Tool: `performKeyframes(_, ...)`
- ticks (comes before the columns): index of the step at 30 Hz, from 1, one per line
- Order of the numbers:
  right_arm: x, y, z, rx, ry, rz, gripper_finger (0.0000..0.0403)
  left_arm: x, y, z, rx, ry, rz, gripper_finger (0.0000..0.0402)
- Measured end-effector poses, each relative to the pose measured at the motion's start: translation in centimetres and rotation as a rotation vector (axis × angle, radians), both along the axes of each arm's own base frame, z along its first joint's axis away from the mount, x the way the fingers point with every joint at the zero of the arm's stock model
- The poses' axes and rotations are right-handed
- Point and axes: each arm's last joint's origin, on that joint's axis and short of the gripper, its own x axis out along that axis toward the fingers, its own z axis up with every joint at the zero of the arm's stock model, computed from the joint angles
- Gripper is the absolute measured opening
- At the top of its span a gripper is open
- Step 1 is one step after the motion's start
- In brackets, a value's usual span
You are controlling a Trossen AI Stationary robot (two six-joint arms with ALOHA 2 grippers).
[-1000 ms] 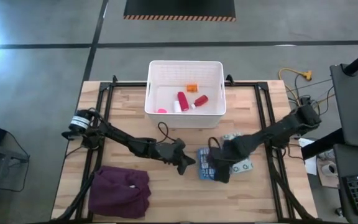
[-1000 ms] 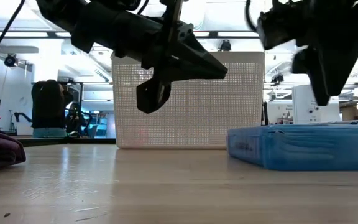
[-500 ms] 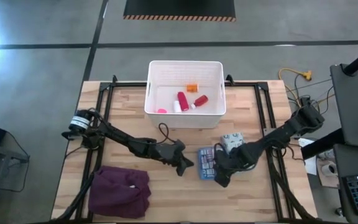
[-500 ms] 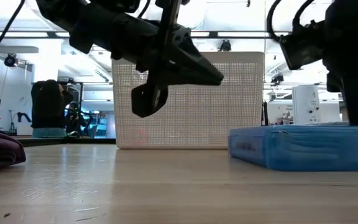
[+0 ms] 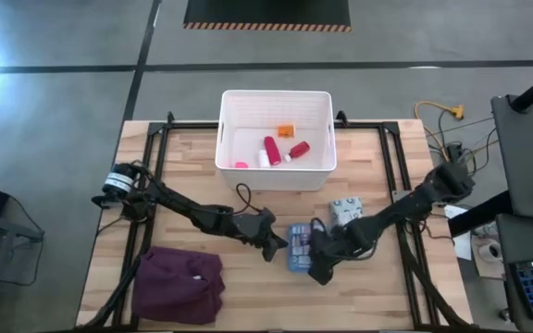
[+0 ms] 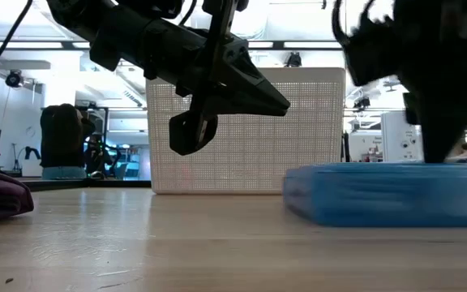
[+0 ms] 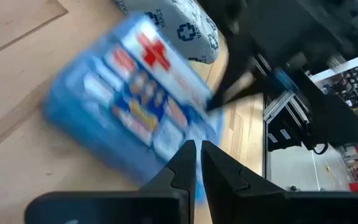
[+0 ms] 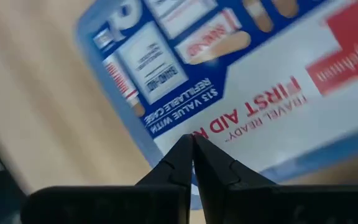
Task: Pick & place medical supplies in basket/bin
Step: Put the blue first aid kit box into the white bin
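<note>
The blue first-aid box (image 5: 296, 246) with a red cross lies flat on the table, near of the white basket (image 5: 276, 171). The basket holds red bottles (image 5: 270, 148) and small pieces. A pale patterned packet (image 5: 345, 211) lies to the box's right. My right gripper (image 8: 192, 138) is shut, with its tips down on the box's printed top. My left gripper (image 5: 278, 248) is shut and hangs just left of the box. In the low view it (image 6: 286, 103) stays well above the box top. My right gripper presses its shut fingertips onto the box's printed top face (image 8: 229, 124), near the words on the label. The fingers come from above, slanting in from the table's right. The box (image 6: 379, 191) stays flat on the table under them.
A maroon cloth (image 5: 179, 285) lies bunched at the near left. Black frame rails (image 5: 155, 185) run along both sides of the wooden table. Bare wood shows between the cloth and the box.
My right gripper has shut and come down onto the box's top, moving toward the table's left and near edges. The box has slid flat along the table toward the left, closer to my left gripper.
</note>
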Motion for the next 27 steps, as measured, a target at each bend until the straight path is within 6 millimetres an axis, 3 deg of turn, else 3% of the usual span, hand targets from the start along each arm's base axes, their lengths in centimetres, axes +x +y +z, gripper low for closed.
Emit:
performKeyframes(4, 3.0, 1.1, -0.3, 0.016, -0.068, 0.083, 0.0010, 0.0, 0.0, 0.0, 0.002, 0.000, -0.001, 0.0008)
performKeyframes(9, 5.0, 1.8, 1.3, -0.075, -0.148, 0.168, 0.0011, -0.2, 0.0, -0.5, 0.018, 0.049, -0.005, 0.0008)
performKeyframes(17, 4.4, 1.3, 2.8, -0.157, -0.149, 0.165, 0.0011, -1.3, 0.3, 0.3, 0.067, 0.126, -0.024, 0.0008)
performKeyframes(27, 3.9, 1.2, 5.5, -0.267, -0.236, 0.189, 0.0011, -1.3, 0.3, -1.7, 0.089, 0.228, -0.025, 0.0008)
